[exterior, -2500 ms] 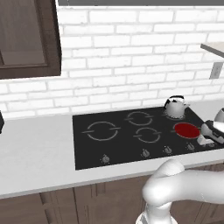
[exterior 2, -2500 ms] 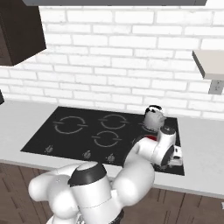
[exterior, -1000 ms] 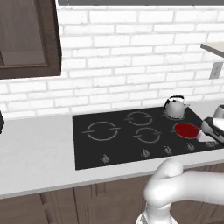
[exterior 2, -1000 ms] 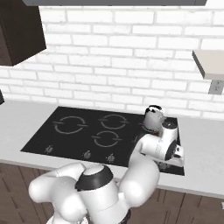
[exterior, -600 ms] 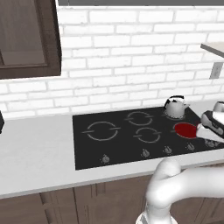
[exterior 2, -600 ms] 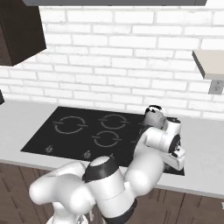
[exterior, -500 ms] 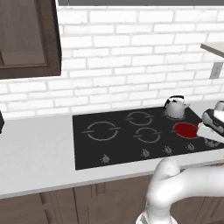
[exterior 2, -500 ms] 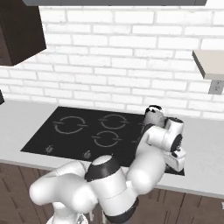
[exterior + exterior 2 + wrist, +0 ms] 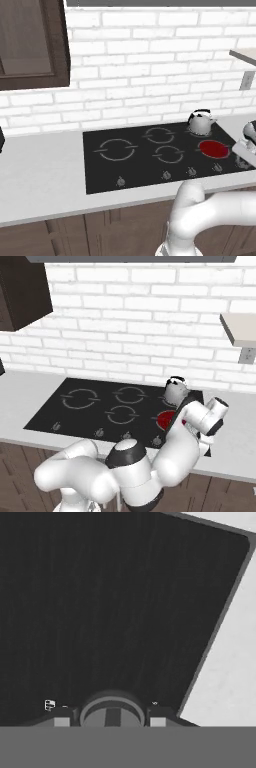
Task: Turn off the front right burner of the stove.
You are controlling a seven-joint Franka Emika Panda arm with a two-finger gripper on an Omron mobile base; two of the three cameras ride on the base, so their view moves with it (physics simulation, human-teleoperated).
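Note:
The stove (image 9: pixel 140 165) is a glossy black cooktop set in the counter. Its front right burner (image 9: pixel 213 148) glows solid red; in the right base view that burner (image 9: pixel 165 417) is half hidden behind my wrist. My gripper (image 9: pixel 243 156) hangs low over the stove's front right corner, by the row of knobs. In the hand view the gripper (image 9: pixel 110 721) is open, and a round dark knob (image 9: pixel 112 711) sits between its two fingertips (image 9: pixel 61 720), very close to both. Whether the tips touch the knob cannot be told.
A small silver kettle (image 9: pixel 201 122) stands on the back right zone, just behind the red burner. Pale grey counter (image 9: pixel 230 662) borders the glass on the right. More knobs (image 9: pixel 166 175) line the stove's front edge. A shelf (image 9: pixel 240 328) juts from the brick wall.
My hand has shifted a little to the right and turned at the wrist, settling over the stove's front right corner. The burner stays red and the kettle has not moved.

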